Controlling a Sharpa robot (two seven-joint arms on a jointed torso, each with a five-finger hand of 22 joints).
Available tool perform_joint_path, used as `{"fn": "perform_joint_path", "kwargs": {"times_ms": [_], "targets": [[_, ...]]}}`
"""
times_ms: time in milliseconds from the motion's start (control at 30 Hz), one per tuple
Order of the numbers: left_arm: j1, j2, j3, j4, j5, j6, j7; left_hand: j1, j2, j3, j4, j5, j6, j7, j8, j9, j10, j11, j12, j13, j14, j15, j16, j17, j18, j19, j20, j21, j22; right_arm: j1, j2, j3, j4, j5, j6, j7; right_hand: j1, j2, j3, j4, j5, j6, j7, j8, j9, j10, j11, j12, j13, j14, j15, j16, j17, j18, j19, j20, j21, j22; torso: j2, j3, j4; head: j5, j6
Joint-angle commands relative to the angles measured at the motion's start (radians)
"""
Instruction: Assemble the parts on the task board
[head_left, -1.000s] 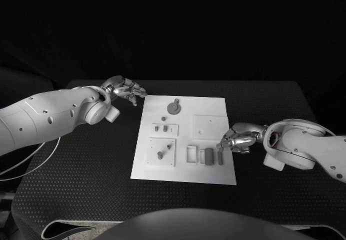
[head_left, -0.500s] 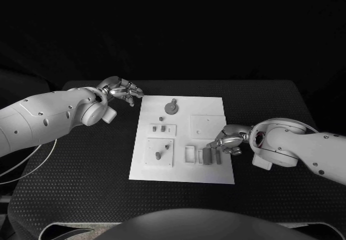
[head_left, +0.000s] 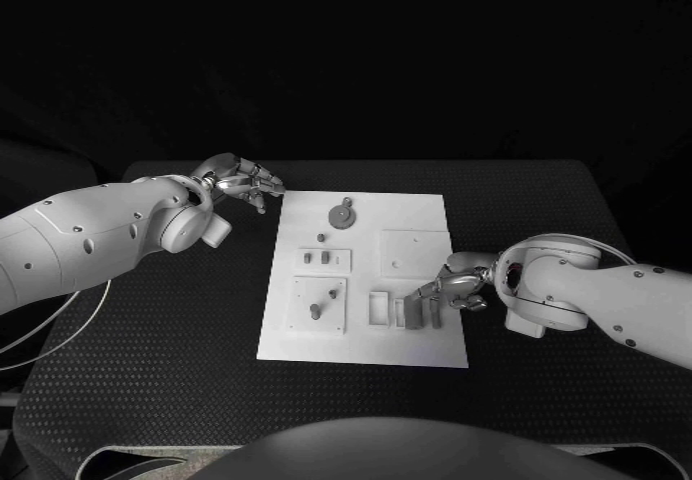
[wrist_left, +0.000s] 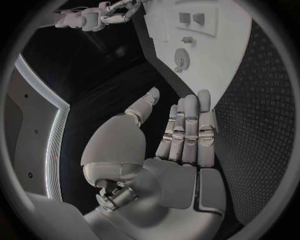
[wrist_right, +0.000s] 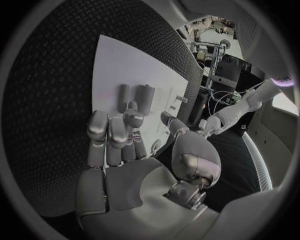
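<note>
I see a black textured table (head_left: 144, 400) in a dark room, the task board (head_left: 418, 350) at centre. My right hand (head_left: 450, 285), fingers apart and empty, hovers beside two grey parts (head_left: 423, 312) near the board's right edge. My left hand (head_left: 242, 180) is spread, empty, off its far-left corner.

A black counter (head_left: 173, 350) with a fine dotted, textured top filled the lower part of the head view, its far edge running straight across against a dark backdrop. A thin pale cable (head_left: 58, 322) looped across its near-left part. The same textured surface (wrist_right: 50, 90) showed in both wrist views.
</note>
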Motion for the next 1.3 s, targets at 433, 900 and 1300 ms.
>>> {"fn": "perform_joint_path", "kwargs": {"times_ms": [433,900,1300], "targets": [[0.001,0.0,0.0,0.002,0.001,0.009,0.004,-0.011,0.004,0.001,0.007,-0.006,0.005,0.002,0.006,-0.002,0.005,-0.001,0.003,0.002,0.0,-0.004,-0.001,0.002,0.032,0.003,-0.004,-0.004,0.002,-0.001,0.054,-0.015,-0.035,-0.07,0.032,-0.017,-0.024,0.017,0.01,-0.041,0.004,0.011,0.004,-0.009,0.0,-0.004,0.001,0.001,-0.005,0.003,-0.005,-0.013,0.0,0.069,-0.027,-0.029,-0.001,0.012,0.001,0.001,-0.0011,0.007,0.0],[0.001,0.0,0.0,0.002,0.001,0.011,0.004,-0.012,0.004,0.001,0.007,-0.006,0.004,0.002,0.006,-0.002,0.004,-0.001,0.003,0.002,0.0,-0.004,-0.001,0.002,0.032,0.003,-0.004,-0.004,0.003,-0.001,0.088,-0.028,-0.058,-0.071,0.048,-0.015,-0.038,0.057,0.021,-0.091,0.003,0.016,0.005,-0.014,0.002,-0.003,0.002,0.001,-0.009,0.005,-0.004,-0.022,0.004,0.069,-0.025,-0.027,-0.001,0.01,0.0,0.0013,-0.0021,0.007,0.0],[0.001,-0.002,0.0,0.002,0.001,0.014,0.002,-0.013,0.005,0.002,0.006,-0.006,0.004,0.002,0.006,-0.002,0.004,-0.001,0.002,0.002,-0.001,-0.004,-0.001,0.003,0.032,0.003,-0.004,-0.005,0.003,-0.009,0.101,-0.043,-0.073,-0.097,0.063,-0.023,-0.022,0.113,0.031,-0.179,0.003,0.023,0.006,-0.019,0.005,-0.001,0.002,0.003,-0.014,0.011,-0.003,-0.032,0.013,0.069,-0.021,-0.021,-0.001,0.008,0.0,0.0012,-0.0017,0.006,0.0]]}}
